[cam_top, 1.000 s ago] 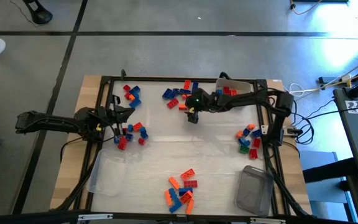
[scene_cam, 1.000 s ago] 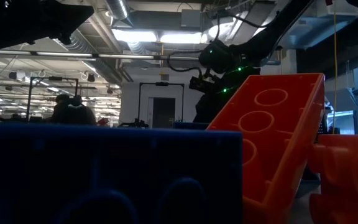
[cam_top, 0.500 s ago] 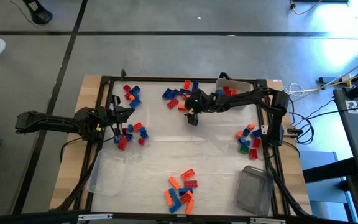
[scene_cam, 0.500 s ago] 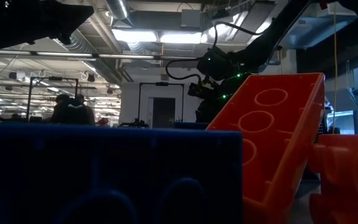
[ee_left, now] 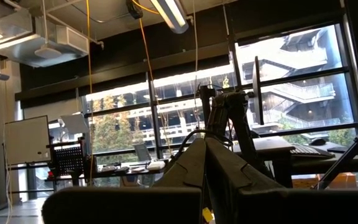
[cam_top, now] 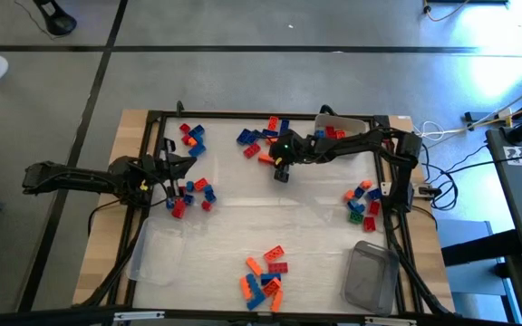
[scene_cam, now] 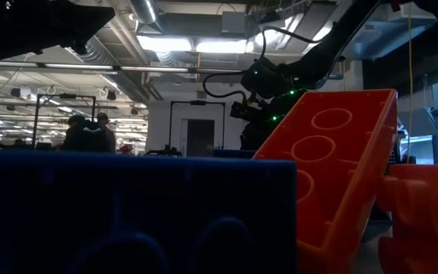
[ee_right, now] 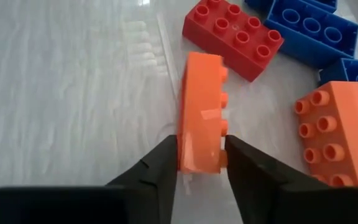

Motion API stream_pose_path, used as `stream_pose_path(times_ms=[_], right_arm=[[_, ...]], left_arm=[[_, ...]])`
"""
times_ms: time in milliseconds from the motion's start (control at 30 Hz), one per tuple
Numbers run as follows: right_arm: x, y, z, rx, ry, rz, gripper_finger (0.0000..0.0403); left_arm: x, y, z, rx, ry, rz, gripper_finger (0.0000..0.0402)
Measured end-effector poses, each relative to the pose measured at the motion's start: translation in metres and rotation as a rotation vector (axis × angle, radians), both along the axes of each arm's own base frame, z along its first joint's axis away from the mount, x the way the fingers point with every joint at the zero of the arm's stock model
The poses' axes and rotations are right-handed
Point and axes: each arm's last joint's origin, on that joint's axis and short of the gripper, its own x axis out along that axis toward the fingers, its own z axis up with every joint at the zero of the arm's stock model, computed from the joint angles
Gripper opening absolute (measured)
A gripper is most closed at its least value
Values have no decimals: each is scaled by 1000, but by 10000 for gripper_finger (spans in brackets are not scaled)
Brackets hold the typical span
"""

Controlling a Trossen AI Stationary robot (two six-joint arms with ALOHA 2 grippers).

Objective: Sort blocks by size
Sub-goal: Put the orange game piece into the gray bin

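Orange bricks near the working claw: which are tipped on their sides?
Both: the orange brick between the right gripper's fingers has its studs pointing sideways toward the other orange brick, which lies on its side too, unlike the red brick.

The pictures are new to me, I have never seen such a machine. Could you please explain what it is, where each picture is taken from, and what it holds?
It is a robot with two dark arms at a table, each ending in a two-finger hand. One picture looks straight down from above. One looks level across the tabletop, so the nearest blocks fill it. Two come from cameras on the wrists.

Toy blocks, red, orange, blue and a few green, lie in clusters on the table. Clear plastic tubs stand at its corners.

The right hand is at the far side of the table. Its two fingers sit on either side of an orange block standing on its edge. A red block and blue ones lie next to it.

The left hand waits, shut, at the left side. Its camera sees only the room.
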Motion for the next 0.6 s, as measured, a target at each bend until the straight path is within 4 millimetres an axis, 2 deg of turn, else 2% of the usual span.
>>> stream_pose_path(times_ms=[200,433,600], right_arm=[[0,0,0,-16,3,-14,92],[-2,0,3,-22,18,-25,99],[-9,2,18,-26,40,-33,95]], left_arm=[[0,0,0,0,0,0,0],[0,0,0,0,0,0,0],[0,0,0,0,0,0,0]])
